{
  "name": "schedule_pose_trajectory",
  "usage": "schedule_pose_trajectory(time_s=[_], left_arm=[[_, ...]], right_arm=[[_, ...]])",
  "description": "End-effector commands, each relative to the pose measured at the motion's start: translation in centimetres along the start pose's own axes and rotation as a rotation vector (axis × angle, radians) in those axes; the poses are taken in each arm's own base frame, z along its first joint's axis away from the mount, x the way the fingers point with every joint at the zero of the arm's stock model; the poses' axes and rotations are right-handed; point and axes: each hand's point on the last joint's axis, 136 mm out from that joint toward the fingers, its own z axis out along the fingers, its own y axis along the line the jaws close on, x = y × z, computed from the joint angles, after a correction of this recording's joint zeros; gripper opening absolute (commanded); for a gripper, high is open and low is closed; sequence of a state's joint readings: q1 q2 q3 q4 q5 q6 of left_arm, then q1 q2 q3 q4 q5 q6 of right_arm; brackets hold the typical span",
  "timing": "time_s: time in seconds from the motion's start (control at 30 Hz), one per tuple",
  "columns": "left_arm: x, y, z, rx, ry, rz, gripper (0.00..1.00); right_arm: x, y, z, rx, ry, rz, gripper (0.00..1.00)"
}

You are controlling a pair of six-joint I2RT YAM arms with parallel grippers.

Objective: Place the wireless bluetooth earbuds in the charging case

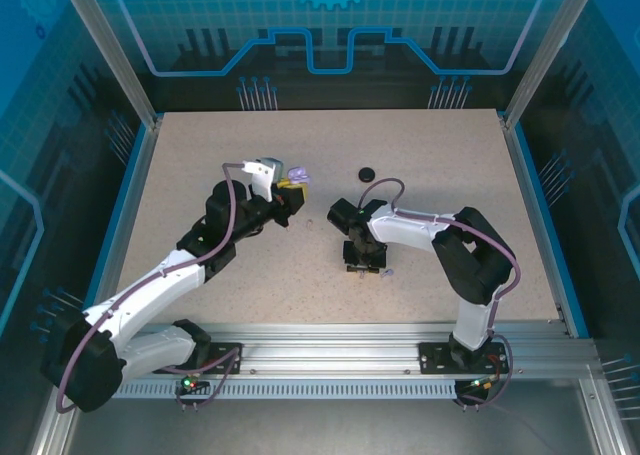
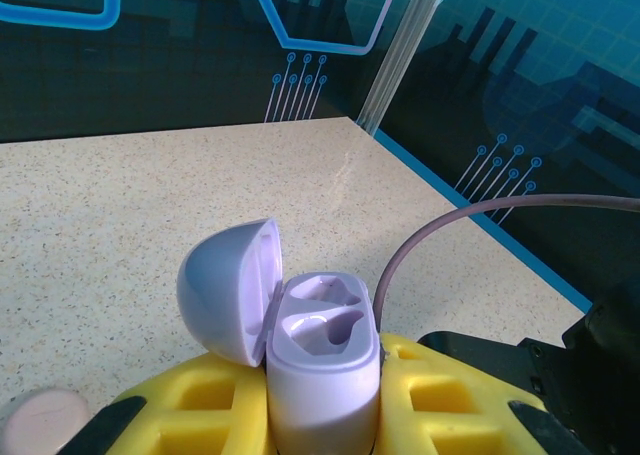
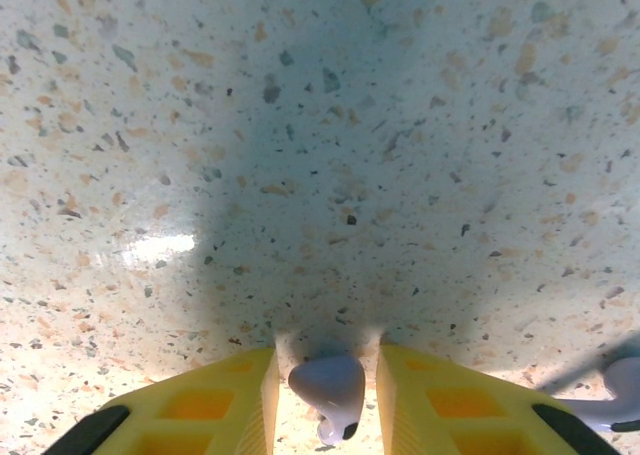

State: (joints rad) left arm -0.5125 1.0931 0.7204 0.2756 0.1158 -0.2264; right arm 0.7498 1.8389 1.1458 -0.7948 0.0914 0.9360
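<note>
Over the speckled table (image 1: 300,155), an open lilac charging case (image 2: 322,360) is grasped by the left gripper (image 2: 320,380); a lilac earbud (image 3: 326,385) is framed by the right gripper (image 3: 327,360), grip unclear.

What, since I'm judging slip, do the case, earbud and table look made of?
The case looks like smooth satin lilac plastic: soft, even highlights on the lid. The earbud seems glossier pale plastic, a moulded rounded shape. The table looks like speckled stone-look laminate or composite, with a faint sheen patch.

Speckled beige table (image 1: 330,175) inside blue, seemingly printed walls (image 1: 330,35).
</note>
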Motion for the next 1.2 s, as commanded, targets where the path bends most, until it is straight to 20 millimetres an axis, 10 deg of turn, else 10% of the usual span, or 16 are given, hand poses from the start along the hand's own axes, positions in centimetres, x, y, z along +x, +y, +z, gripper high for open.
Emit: schedule_pose_trajectory(time_s=[0.0, 0.7, 1.17], left_arm=[[-0.4, -0.2, 0.2, -0.003, -0.023, 0.04, 0.0], [-0.2, -1.8, -0.5, 0.091, -0.087, 0.077, 0.0], [-1.5, -3.5, -0.4, 0.168, -0.259, 0.331, 0.0]], right_arm=[[-0.7, -1.3, 1.6, 0.043, -0.012, 0.038, 0.3], [-2.3, -0.5, -1.3, -0.03, -0.139, -0.074, 0.13], [-6.9, 2.0, -17.4, -0.214, -0.517, -0.223, 0.13]])
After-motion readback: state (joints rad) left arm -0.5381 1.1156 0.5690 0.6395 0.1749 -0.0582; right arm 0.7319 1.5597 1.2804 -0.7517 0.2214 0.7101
